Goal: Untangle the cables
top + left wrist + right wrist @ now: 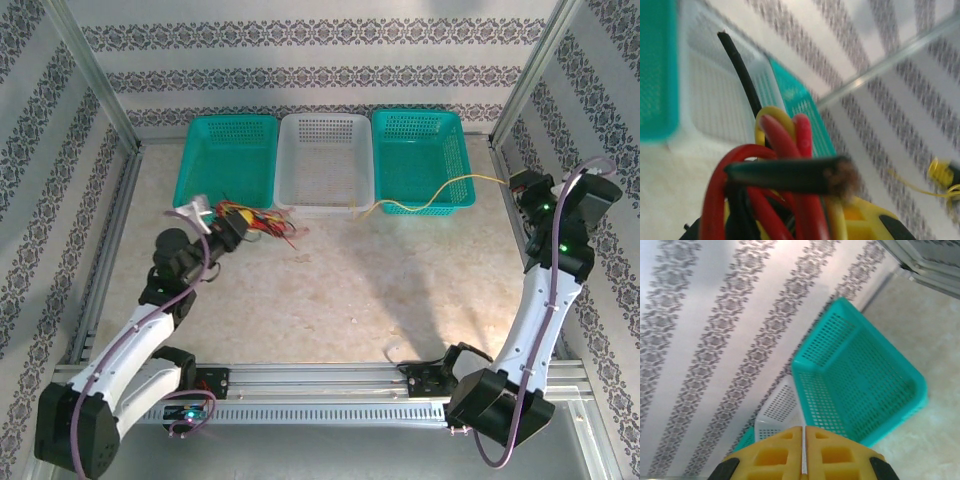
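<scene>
"Top external: what surrounded the left gripper [233, 226]?"
"Baskets [318, 122] just ahead; its jaws clamped the tangled cables [264, 220]."
"Right gripper [517, 185]?"
"Raised, closed on a yellow cable [445, 186] crossing the teal basket [416, 114] beside it."

Three baskets in a row at my twelve o'clock, on a pale table.

From the top camera I see a teal basket [226, 160] at eleven, a white basket [322, 165] at twelve and a second teal basket [415, 150] at one, rims just beside each other along the far edge of the beige marbled table [400, 290]. Striped floral wallpaper [320, 60] stands behind. Aluminium posts [92, 75] rise at ten and two, and a slotted rail [320, 378] crosses at six.
</scene>
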Tool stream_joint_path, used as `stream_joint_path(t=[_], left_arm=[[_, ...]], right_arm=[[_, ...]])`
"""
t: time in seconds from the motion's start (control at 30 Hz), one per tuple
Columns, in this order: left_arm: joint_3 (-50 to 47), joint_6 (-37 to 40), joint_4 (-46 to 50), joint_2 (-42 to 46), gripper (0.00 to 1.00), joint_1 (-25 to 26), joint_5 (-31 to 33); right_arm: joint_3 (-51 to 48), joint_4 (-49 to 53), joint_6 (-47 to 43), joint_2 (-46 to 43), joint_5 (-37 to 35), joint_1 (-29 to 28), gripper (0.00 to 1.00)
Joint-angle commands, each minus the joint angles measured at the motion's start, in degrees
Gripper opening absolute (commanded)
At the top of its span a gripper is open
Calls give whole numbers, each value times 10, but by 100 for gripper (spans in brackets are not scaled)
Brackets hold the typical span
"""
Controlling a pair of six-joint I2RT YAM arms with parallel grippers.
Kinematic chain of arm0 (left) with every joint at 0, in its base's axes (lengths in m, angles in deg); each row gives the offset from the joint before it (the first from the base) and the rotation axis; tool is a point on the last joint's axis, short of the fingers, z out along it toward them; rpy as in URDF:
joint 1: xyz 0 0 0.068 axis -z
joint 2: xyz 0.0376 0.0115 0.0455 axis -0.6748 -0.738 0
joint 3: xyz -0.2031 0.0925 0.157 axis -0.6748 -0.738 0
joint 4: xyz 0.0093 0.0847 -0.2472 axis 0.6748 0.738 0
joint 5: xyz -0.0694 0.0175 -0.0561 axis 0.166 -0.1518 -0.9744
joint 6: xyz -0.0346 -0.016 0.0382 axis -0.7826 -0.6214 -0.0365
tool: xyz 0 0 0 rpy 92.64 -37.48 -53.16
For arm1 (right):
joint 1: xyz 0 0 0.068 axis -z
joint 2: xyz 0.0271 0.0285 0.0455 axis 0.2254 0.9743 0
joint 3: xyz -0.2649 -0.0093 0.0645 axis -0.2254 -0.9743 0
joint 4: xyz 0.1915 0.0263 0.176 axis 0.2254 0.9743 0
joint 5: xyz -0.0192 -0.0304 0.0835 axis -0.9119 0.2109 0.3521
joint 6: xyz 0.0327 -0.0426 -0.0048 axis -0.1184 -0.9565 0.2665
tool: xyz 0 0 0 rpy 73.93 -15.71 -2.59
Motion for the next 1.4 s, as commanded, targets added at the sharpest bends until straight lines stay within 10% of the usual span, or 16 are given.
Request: stream_joint_path(t=[0.0, 0.27, 0.47, 0.53, 1.07, 1.37], left_arm=[[0, 45, 21, -25, 0, 59, -15], [0, 29, -50, -151, 0, 151, 55], [17, 31, -47, -205, 86, 196, 106], [26, 32, -18, -208, 100, 196, 109], [230, 160, 661, -59, 96, 116, 388], [407, 243, 445, -100, 75, 96, -85]], right_arm=[[43, 24, 6, -7, -3, -22, 0], [84, 38, 4, 7, -12, -73, 0], [88, 36, -2, 18, -19, -102, 0], [91, 38, -7, 22, -23, -113, 0], [124, 91, -97, 49, -112, -218, 0], [153, 109, -133, 72, -137, -317, 0]])
